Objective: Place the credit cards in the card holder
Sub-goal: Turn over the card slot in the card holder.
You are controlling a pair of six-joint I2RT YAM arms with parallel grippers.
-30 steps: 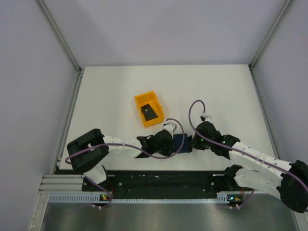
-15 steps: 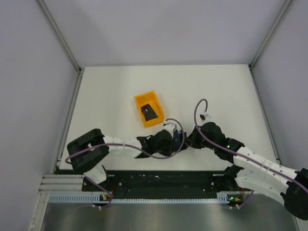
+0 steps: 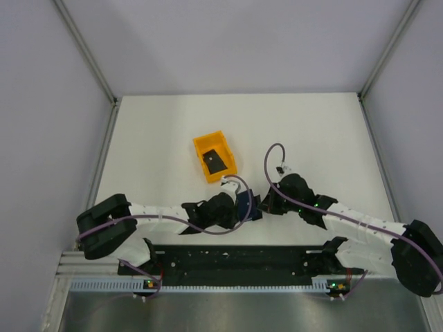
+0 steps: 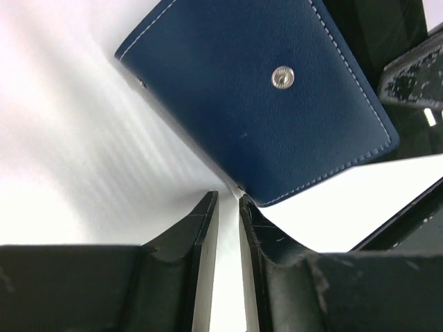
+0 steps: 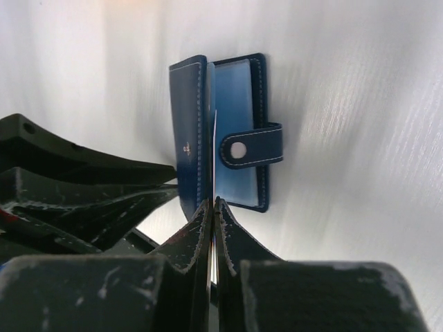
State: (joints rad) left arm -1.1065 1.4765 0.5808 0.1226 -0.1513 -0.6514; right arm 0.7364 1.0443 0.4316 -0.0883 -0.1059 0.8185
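The navy card holder (image 3: 244, 205) stands part open at the near middle of the table. In the right wrist view its light blue inside (image 5: 235, 111) and snap strap show. In the left wrist view its outer face (image 4: 263, 104) with a snap stud shows. My left gripper (image 3: 235, 207) (image 4: 228, 197) is at a corner of one cover, jaws a narrow gap apart. My right gripper (image 3: 266, 202) (image 5: 212, 202) is shut on a thin card (image 5: 212, 207) seen edge-on, its tip at the holder's opening. A second black card (image 3: 213, 163) lies in the orange bin (image 3: 202, 146).
The orange bin stands just beyond the card holder, toward the table's middle. My left fingers (image 5: 104, 176) fill the left side of the right wrist view. Cables loop above both wrists. The black base rail (image 3: 235, 259) runs along the near edge.
The card holder went from flat to standing and shifted left with my left gripper. My right gripper has moved left, up to the holder's opening.
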